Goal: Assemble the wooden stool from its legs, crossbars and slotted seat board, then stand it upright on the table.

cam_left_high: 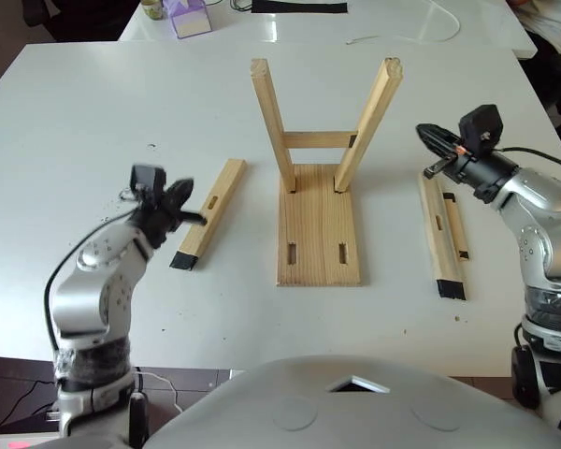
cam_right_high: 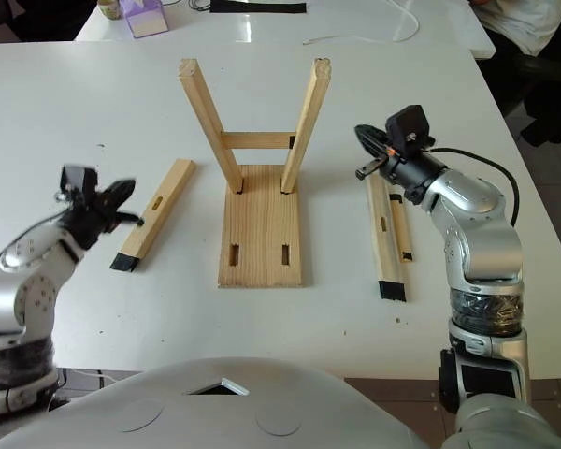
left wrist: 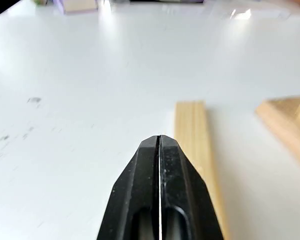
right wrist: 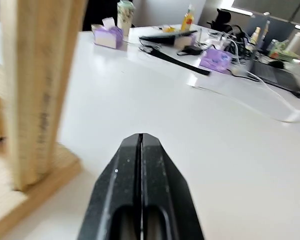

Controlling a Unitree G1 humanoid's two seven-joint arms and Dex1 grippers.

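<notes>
The slotted seat board lies flat mid-table. Two legs, joined by a crossbar, stand in its far slots; two near slots are bare. A loose leg with a black end lies left of the board. Another loose leg and a thin crossbar lie to its right. My left gripper is shut and holds nothing, just left of the loose leg. Beyond the far end of the right leg, my right gripper hovers shut and holds nothing, beside the standing leg.
The white table has open room at the left and along the front edge. A second table behind carries a purple tissue box, a bottle, cables and other clutter.
</notes>
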